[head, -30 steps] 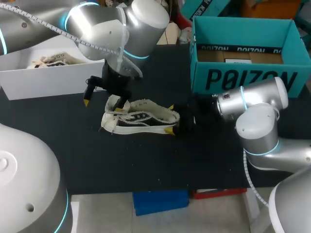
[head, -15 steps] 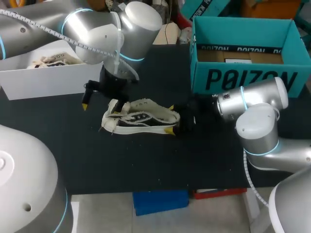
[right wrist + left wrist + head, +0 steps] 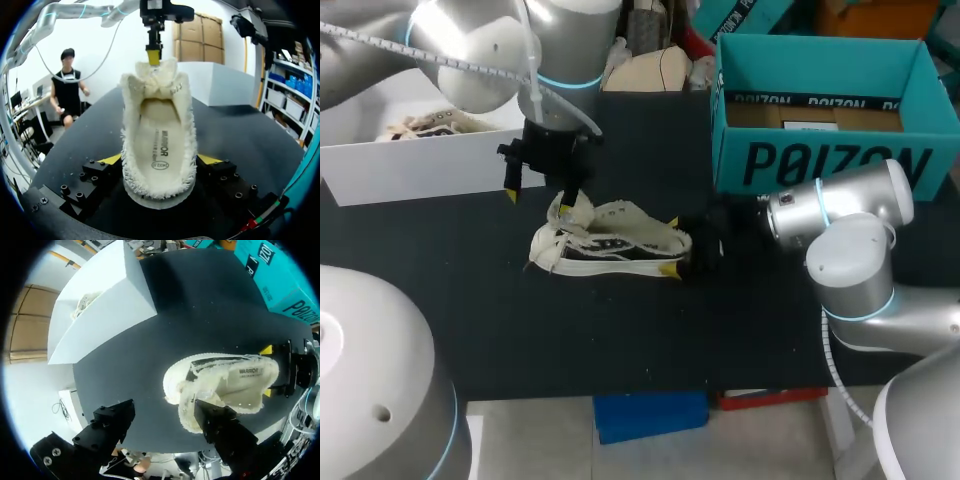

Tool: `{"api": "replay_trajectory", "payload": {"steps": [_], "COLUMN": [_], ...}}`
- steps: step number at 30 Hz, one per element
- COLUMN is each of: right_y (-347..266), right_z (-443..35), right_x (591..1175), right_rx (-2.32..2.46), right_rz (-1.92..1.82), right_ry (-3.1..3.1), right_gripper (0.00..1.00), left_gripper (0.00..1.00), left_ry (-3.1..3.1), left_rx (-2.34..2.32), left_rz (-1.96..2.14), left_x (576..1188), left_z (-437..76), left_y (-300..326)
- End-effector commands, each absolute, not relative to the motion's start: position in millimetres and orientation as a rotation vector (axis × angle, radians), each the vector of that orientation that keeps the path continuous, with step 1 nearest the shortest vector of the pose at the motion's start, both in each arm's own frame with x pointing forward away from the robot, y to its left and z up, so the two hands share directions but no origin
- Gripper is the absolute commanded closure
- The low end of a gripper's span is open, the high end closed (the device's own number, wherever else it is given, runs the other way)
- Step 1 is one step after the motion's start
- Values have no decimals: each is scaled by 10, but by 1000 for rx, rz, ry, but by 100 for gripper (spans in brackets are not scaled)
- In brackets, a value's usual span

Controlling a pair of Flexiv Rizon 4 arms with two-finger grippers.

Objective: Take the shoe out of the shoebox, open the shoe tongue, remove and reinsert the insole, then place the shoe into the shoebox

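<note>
A cream fuzzy shoe (image 3: 610, 240) rests on the black table with its toe to the left. My right gripper (image 3: 670, 245) is shut on its heel, one yellow tip on each side. From the right wrist, the shoe (image 3: 157, 145) lies between the fingers, its insole (image 3: 159, 147) showing inside and the tongue (image 3: 157, 80) raised at the far end. My left gripper (image 3: 538, 200) hangs open over the toe end, one yellow fingertip (image 3: 154, 56) touching the tongue. From the left wrist, the shoe (image 3: 225, 385) lies under one finger (image 3: 217, 422). The teal shoebox (image 3: 820, 160) stands at the back right.
A white open box (image 3: 420, 165) with another shoe (image 3: 425, 122) inside stands at the back left, close behind my left gripper. A blue block (image 3: 650, 412) sits below the table's front edge.
My left arm has swung back and to the left. Its gripper has risen a little and turned, and one finger now meets the tongue. The shoe and right arm have stayed put.
</note>
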State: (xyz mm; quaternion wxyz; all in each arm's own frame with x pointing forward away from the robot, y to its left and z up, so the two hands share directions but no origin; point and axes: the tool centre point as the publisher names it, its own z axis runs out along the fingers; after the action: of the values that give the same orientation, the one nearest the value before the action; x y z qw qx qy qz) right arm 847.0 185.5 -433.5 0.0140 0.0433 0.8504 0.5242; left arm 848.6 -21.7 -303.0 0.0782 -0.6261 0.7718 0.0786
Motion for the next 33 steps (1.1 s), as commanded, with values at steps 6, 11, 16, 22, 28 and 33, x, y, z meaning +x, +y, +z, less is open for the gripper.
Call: {"api": "replay_trajectory", "payload": {"steps": [6, 11, 16, 22, 28, 33], "right_y": [1847, 1847, 1847, 1847, 1847, 1847], "right_z": [-4339, -4339, -4339, -4339, -4339, -4339], "right_x": [8470, 8470, 8470, 8470, 8470, 8470], "right_rx": [135, 135, 135, 135, 135, 135], "right_rz": [1632, 1632, 1632, 1632, 1632, 1632], "right_ry": [2650, 2650, 2650, 2650, 2650, 2650], "right_gripper": [100, 100, 100, 100, 100, 100], "left_gripper": [100, 100, 100, 100, 100, 100], "left_ry": [3235, 3302, 3307, 3307, 3307, 3307], "left_rx": [-713, -135, 53, 53, 53, 53], "left_rz": [-185, -193, -238, -238, -238, -238], "left_x": [8239, 8150, 8143, 8143, 8143, 8143], "left_z": [-2623, -2666, -2658, -2658, -2658, -2658], "left_y": [-551, -781, -884, -884, -884, -884]}}
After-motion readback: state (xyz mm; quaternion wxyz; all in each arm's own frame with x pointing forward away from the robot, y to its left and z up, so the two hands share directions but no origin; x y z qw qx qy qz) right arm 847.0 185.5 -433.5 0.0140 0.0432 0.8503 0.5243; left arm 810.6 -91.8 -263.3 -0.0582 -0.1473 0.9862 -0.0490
